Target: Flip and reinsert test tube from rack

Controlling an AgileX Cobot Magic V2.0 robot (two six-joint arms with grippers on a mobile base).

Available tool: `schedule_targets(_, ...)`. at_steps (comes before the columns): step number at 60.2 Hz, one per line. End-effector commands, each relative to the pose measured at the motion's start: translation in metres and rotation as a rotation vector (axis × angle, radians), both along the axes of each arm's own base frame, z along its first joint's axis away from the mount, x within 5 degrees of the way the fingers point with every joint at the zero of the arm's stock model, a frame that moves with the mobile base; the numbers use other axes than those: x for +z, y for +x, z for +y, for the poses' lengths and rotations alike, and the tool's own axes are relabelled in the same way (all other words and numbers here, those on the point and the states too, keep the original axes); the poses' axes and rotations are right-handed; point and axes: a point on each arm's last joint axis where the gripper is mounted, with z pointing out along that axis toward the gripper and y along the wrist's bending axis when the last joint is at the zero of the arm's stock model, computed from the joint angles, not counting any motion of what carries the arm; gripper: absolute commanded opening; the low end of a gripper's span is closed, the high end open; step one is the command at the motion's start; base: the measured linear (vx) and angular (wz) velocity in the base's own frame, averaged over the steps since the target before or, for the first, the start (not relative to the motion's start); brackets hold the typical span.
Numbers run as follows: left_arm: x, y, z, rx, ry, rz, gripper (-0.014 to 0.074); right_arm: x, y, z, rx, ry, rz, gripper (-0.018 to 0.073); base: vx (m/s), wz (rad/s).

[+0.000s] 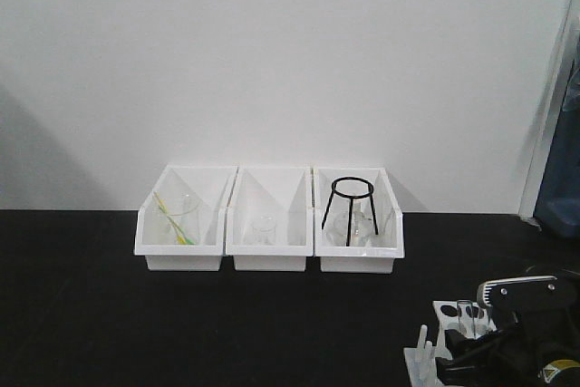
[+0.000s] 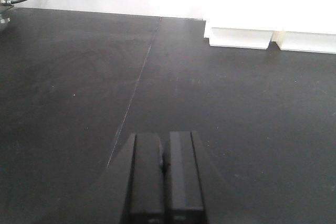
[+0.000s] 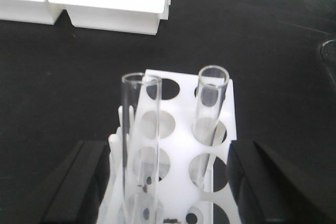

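Note:
The white rack (image 3: 178,145) stands on the black table, its round holes facing me and its pegs (image 3: 118,140) on the left. Two clear test tubes stand upright in it, one on the left (image 3: 140,124) and one on the right (image 3: 211,103). My right gripper (image 3: 170,153) is open, with a dark finger (image 3: 84,182) on each side of the rack and both tubes between them, touching neither. The front view shows the rack (image 1: 453,316) low on the right under that gripper (image 1: 480,349). My left gripper (image 2: 164,153) is shut on nothing above bare tabletop.
Three white bins (image 1: 269,251) stand in a row at the back against the wall. The left one holds a beaker with a green stick (image 1: 177,219), the middle a small glass (image 1: 264,227), the right a black tripod stand (image 1: 350,210). A bin corner (image 3: 113,17) lies beyond the rack.

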Motion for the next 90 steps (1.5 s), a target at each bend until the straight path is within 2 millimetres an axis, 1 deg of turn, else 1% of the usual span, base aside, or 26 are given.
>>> schedule_targets(1,0.008,0.001,-0.001,-0.011,0.004,-0.099,-0.0006,0.019,0.009,-0.001,-0.011,-0.017,-0.13,0.0527,0.0,0.0)
schedule_targets(8,0.008,0.001,-0.001,-0.011,0.004,-0.099,-0.0006,0.014,0.012,0.001,0.007,-0.035,-0.124,0.0498,0.0,0.0)
schedule_targets(20,0.008,0.001,-0.001,-0.011,0.004,-0.099,-0.0006,0.011,0.015,0.0,-0.025,0.009,-0.152,0.0431,0.0,0.0)
schedule_targets(35,0.008,0.001,-0.001,-0.011,0.004,-0.099,-0.0006,0.003,0.02,0.005,0.01,0.033,-0.15,0.0427,0.0,0.0)
schedule_targets(47,0.008,0.001,-0.001,-0.011,0.004,-0.099,-0.0006,-0.002,0.023,0.008,0.012,0.084,-0.167,0.0427,0.0,0.0)
schedule_targets(53,0.008,0.001,-0.001,-0.011,0.004,-0.099,-0.0006,-0.003,0.023,0.008,0.012,0.083,-0.164,0.0402,0.0,0.0)
schedule_targets(60,0.008,0.001,-0.001,-0.011,0.004,-0.099,-0.0006,-0.002,0.023,0.008,0.012,0.083,-0.172,0.0326,0.0,0.0)
schedule_targets(69,0.008,0.001,-0.001,-0.011,0.004,-0.099,-0.0006,-0.001,0.024,0.008,0.012,0.083,-0.183,0.0172,0.0,0.0)
schedule_targets(78,0.008,0.001,-0.001,-0.011,0.004,-0.099,-0.0006,0.001,0.024,0.008,0.011,0.084,-0.205,0.0046,0.0,0.0)
schedule_targets(85,0.008,0.001,-0.001,-0.011,0.004,-0.099,-0.0006,0.005,0.023,0.007,0.011,0.087,-0.219,-0.0008,0.0,0.0)
schedule_targets(90,0.008,0.001,-0.001,-0.011,0.004,-0.099,-0.0006,0.013,0.021,0.007,0.011,0.092,-0.243,-0.0014,0.0,0.0)
